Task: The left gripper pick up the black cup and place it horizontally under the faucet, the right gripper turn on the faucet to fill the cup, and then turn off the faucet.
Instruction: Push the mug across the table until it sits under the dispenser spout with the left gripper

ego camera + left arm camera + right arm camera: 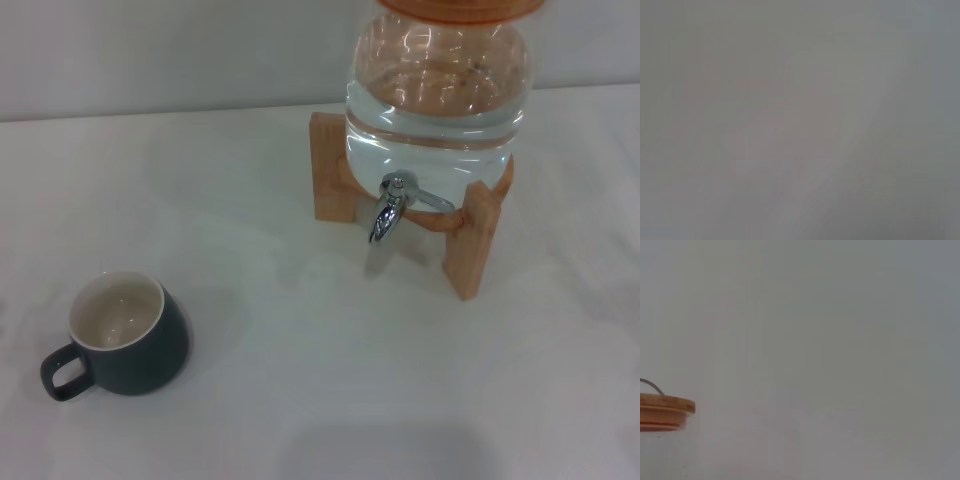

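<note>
The cup (125, 337) stands upright on the white table (330, 390), at the near left of the head view. Its mouth faces up, the cream inside is dry, and its loop handle points toward the near left edge. Nothing touches it.

The faucet (388, 208) is well apart from the cup, farther back and to the right. It projects from the lower front of the glass jar (436, 85), spout curving down, with bare table beneath it. The jar holds clear water and sits on a wooden stand (470, 240).

Neither the left gripper nor the right gripper appears in any view, so places relative to either one cannot be told; both are open and hold nothing. The left wrist view shows only a plain grey surface. The right wrist view shows a wooden lid (665, 410) at its edge, with a thin wire loop above it, against a plain grey background.
</note>
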Robot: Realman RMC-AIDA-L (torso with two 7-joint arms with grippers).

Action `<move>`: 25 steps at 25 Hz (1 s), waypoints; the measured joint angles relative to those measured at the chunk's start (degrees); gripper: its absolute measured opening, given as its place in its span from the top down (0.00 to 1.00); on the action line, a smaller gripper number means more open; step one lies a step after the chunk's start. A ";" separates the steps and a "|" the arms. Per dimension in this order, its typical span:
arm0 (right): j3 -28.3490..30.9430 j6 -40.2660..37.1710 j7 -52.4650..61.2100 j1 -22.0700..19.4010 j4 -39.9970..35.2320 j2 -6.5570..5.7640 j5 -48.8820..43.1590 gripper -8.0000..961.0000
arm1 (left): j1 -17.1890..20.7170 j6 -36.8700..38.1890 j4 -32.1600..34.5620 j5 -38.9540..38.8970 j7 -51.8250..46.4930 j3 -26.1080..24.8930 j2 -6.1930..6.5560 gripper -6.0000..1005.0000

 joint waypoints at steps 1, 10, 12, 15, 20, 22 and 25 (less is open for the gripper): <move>0.00 -0.01 0.01 -0.01 -0.01 -0.04 0.02 0.15 | 0.25 -0.20 0.33 0.37 -0.17 -0.01 0.13 0.13; 0.68 0.04 0.04 -0.23 -0.02 -0.16 0.13 0.15 | 1.50 -0.46 0.96 1.87 0.18 0.00 0.35 0.13; 0.69 0.05 0.04 -0.28 -0.02 -0.14 0.14 0.15 | 1.54 -0.46 0.97 1.95 0.54 -0.02 0.23 0.13; 0.77 0.23 0.04 -0.31 -0.06 -0.24 0.14 0.15 | 1.56 -1.62 1.01 3.14 0.68 0.15 0.30 0.13; 1.44 0.33 0.04 -0.49 -0.95 -0.30 0.11 0.15 | 1.69 -3.33 2.90 11.91 -1.17 0.01 0.46 0.13; 1.46 0.30 0.04 -0.57 -1.76 -0.26 0.10 0.15 | 2.60 -2.63 4.32 14.00 -1.49 -0.05 -0.06 0.13; 1.69 -0.05 0.40 -0.26 -2.60 -0.28 0.12 0.15 | 4.83 -1.40 6.86 16.65 -1.72 -0.09 -1.48 0.13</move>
